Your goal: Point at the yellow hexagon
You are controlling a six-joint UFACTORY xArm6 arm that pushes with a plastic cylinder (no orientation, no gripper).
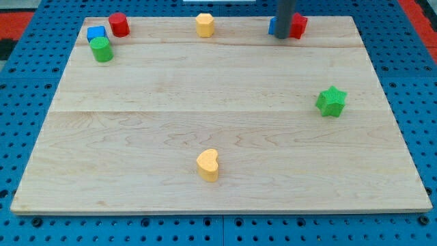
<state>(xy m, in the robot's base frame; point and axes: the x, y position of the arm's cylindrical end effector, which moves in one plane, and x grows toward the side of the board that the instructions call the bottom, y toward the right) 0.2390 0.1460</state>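
Observation:
The yellow hexagon (205,24) stands near the top edge of the wooden board (218,123), a little left of the middle. My tip (283,39) is at the view's top right, well to the right of the hexagon and apart from it. The rod partly hides a blue block (272,26) and touches or stands just in front of a red block (298,25).
A red cylinder (119,24), a blue cube (96,33) and a green cylinder (102,49) cluster at the top left. A green star (332,101) lies at the right. A yellow heart (207,165) lies at the bottom middle.

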